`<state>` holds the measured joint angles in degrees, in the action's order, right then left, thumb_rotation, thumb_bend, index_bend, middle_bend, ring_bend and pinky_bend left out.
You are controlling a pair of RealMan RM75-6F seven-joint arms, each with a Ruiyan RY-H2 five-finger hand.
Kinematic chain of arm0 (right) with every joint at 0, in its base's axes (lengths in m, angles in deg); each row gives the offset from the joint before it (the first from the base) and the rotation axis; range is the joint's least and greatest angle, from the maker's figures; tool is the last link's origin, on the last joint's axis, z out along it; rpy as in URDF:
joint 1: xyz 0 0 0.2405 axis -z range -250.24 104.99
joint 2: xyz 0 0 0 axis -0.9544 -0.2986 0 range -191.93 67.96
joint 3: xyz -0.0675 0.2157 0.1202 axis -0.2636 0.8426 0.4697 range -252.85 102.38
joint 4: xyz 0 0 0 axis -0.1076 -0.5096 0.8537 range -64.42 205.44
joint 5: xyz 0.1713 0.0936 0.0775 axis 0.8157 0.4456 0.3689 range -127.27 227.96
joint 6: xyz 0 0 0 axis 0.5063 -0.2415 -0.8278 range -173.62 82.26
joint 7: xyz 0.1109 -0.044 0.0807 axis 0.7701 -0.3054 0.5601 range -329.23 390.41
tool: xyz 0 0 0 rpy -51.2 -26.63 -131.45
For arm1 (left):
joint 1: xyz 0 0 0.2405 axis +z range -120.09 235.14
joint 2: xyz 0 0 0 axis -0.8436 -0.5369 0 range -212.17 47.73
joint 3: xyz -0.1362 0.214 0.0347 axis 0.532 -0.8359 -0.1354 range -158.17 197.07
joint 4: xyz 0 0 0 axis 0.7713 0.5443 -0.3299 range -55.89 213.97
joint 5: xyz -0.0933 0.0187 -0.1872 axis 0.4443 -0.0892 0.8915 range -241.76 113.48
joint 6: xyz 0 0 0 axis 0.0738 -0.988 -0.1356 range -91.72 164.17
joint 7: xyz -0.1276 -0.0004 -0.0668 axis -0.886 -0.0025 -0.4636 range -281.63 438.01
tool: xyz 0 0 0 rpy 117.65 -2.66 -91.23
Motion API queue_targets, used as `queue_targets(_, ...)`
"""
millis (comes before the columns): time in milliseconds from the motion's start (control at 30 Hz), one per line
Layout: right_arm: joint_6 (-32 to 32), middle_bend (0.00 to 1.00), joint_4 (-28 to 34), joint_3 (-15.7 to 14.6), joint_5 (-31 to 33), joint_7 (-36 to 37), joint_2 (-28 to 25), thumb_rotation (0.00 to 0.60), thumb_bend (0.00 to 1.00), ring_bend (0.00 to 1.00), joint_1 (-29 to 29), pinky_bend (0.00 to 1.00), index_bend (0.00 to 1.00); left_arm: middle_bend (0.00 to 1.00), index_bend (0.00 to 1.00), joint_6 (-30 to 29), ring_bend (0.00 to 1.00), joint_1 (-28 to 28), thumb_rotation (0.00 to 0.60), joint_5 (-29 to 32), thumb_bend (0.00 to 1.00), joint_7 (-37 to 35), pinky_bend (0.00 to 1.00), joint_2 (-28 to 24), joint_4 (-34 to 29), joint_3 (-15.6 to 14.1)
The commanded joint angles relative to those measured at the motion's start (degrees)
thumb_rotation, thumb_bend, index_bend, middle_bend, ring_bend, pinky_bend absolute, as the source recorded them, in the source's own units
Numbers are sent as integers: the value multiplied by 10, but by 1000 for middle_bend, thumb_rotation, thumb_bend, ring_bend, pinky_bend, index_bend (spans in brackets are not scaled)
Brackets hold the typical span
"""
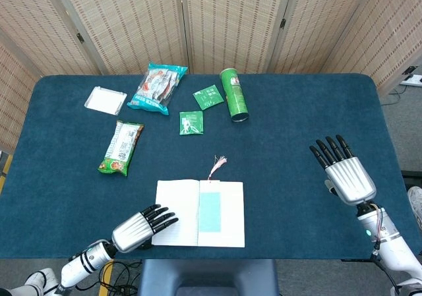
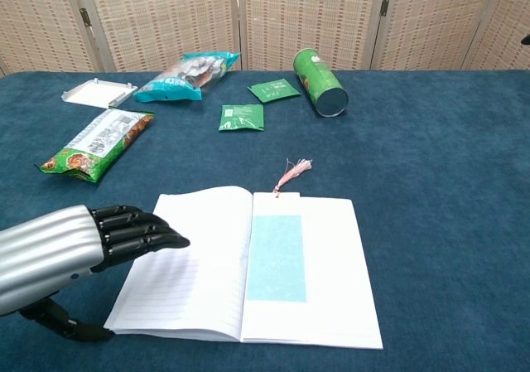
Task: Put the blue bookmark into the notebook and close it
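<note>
A white lined notebook (image 1: pixel 200 204) lies open in the lower centre of the frame on the dark blue table (image 1: pixel 283 138). The pale blue rectangular bookmark (image 1: pixel 210 211) rests flat on its right-hand page, long axis running bottom to top of the frame, its pink tassel (image 1: pixel 217 165) trailing past the top edge of the page onto the cloth. The left hand (image 1: pixel 140 226), at lower left, holds nothing; its black fingers (image 2: pixel 141 229) stretch out together over the left page's outer edge. The right hand (image 1: pixel 343 171), at right and well apart from the book, is flat, fingers extended, empty. No writing on the green packets (image 1: pixel 191 122) or green tube (image 1: pixel 234 94) at the top can be read.
</note>
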<state>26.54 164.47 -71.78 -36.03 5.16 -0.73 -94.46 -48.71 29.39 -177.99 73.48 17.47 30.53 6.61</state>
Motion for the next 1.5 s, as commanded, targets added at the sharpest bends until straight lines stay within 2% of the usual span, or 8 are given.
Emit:
queue_targets(33,1,82,-1,0,0,0,0,600,169,0,1,0,91,174,91,0,161,-1,600,3,136,-3,228,3,1,1)
queue_targets(233,4,82,-3,3,1,4,1,600,170,0,4,0,92,174,91,-1,161,-1,600,12,138,-17,227,13,9,3)
queue_targets(533,8,82,-11,5,0,12,3,600,170,0,7,0,92,174,96,-10,161,-1,600,24,338,-36,227,22,14,9)
queue_targets(967,23,82,-14,10,-2,21,2,600,170,0,14,0,92,174,96,-28,160,-4,600,57,342,-58,227,36,12,43)
queue_targets(1200,33,82,-20,14,-5,31,3,600,170,0,19,0,91,174,96,-30,161,-13,600,79,342,-77,228,46,-16,70)
queue_targets(1500,50,82,-25,19,-7,42,0,600,169,0,27,0,92,174,96,-29,160,-43,600,76,342,-59,227,53,-57,93)
